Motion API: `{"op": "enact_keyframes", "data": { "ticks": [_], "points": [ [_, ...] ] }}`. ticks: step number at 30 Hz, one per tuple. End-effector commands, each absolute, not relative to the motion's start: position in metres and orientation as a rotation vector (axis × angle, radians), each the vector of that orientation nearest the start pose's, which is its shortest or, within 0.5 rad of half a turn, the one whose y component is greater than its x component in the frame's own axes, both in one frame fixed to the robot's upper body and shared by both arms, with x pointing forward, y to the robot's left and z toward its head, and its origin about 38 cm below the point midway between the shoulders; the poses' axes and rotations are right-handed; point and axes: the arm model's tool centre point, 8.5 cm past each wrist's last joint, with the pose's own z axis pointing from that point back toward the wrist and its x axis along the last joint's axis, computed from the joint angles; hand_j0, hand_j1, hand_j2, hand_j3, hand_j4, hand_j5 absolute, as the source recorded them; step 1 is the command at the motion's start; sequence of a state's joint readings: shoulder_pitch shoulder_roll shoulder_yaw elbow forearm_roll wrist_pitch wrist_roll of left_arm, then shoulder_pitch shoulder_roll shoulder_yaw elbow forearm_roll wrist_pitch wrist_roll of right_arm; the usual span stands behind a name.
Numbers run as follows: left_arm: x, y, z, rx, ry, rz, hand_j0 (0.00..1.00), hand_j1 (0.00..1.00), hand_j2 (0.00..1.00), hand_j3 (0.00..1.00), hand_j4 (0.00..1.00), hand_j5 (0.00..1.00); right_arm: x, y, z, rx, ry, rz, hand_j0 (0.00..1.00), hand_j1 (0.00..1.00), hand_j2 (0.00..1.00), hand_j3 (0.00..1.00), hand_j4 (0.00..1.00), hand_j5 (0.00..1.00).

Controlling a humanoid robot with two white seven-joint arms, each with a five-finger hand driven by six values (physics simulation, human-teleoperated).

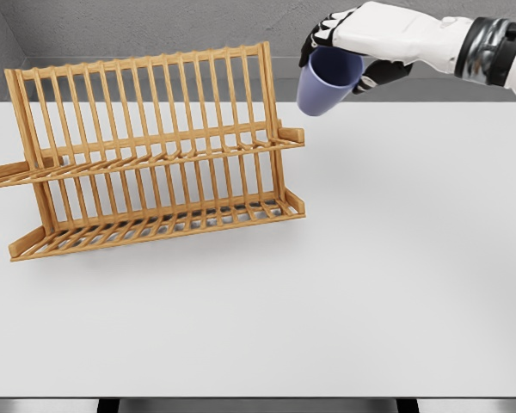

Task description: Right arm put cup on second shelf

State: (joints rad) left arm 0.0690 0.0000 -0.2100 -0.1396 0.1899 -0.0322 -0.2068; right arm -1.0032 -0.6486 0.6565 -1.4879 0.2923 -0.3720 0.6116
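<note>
Overhead, right hand (361,47) grips the tilted purple cup (325,83)

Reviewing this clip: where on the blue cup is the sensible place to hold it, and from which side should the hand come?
Grip the cup around its upper side wall near the rim, coming from the right, as the right hand does now. The wall is smooth, tapered and has no handle, and the rack lies to its left, so a right-side hold probably keeps the fingers clear.

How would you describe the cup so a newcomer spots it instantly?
Find the wooden rack on the white table, then look past its upper right corner. There the right hand holds the cup tilted in the air: it is the only blue thing.
</note>
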Motion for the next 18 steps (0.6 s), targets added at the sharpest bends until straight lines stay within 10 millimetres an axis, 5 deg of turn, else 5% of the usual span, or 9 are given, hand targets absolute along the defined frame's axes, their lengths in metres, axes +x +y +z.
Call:
{"op": "enact_keyframes", "data": {
  "ticks": [1,11,18],
  "points": [
    [0.006,0.244,-0.263,-0.148,-0.096,-0.033,1.0,1.0,1.0,1.0,1.0,1.0,0.474,-0.199,0.366,0.701,2.279,-2.68,0.62,0.62,0.62,0.62,0.62,0.62],
    [0.006,0.244,-0.263,-0.148,-0.096,-0.033,1.0,1.0,1.0,1.0,1.0,1.0,0.446,-0.17,0.374,0.618,2.212,-2.593,0.62,0.62,0.62,0.62,0.62,0.62],
    [0.006,0.244,-0.263,-0.148,-0.096,-0.033,1.0,1.0,1.0,1.0,1.0,1.0,0.44,-0.157,0.358,0.55,2.15,-2.635,0.62,0.62,0.62,0.62,0.62,0.62]
  ]
}}
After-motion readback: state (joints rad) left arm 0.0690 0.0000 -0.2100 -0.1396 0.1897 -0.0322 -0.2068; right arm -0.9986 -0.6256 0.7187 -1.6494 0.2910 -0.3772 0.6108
